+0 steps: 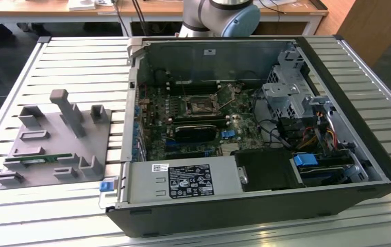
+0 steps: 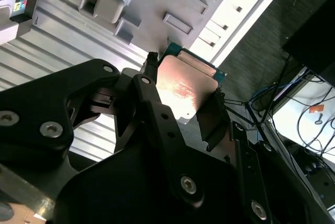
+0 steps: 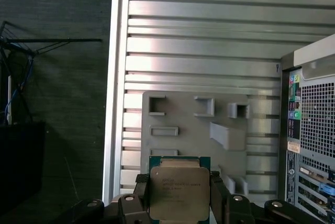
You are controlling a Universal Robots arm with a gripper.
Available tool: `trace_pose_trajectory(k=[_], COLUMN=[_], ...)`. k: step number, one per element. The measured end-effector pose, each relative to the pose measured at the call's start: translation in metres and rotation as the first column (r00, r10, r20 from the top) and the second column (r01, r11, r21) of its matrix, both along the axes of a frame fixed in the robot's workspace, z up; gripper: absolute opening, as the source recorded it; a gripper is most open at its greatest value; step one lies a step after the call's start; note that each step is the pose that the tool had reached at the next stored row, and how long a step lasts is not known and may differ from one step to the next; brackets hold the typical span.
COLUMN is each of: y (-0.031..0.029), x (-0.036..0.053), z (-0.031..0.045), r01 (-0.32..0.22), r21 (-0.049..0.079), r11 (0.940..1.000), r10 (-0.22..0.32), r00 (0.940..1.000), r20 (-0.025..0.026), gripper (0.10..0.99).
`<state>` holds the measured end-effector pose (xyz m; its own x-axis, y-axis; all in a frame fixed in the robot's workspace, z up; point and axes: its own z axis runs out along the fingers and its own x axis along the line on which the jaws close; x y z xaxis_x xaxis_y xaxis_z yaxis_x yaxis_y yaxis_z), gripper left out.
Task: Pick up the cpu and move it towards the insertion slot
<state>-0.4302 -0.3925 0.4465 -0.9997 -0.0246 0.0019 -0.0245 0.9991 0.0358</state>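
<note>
The slatted metal table carries an open computer case. A grey holder tray lies at nine o'clock from the case in the exterior view. Inside the case, the insertion slot sits at about ten o'clock from the middle of the board, a dark square in a shiny frame.

In both wrist views the claw is closed onto the cpu. One finger presses one edge and its partner presses the opposite edge. The chip hangs in the air over the tray, outside the case and well apart from the slot.

The chip is square, so it has no real long axis. Its silvery lid faces both wrist cameras and seems to face upward, with the green rim showing at one edge.

It is likely light and stiff, with a smooth, slippery lid and a delicate underside, so the edge grip looks right.
</note>
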Motion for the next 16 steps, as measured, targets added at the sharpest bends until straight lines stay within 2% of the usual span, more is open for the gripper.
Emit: trace_pose_trajectory(k=[16], y=[0.0], x=[0.0141], z=[0.0003], r01=[0.0], r21=[0.0], r11=[1.0], r10=[0.0], r00=[1.0], r20=[-0.0071], gripper=[0.545])
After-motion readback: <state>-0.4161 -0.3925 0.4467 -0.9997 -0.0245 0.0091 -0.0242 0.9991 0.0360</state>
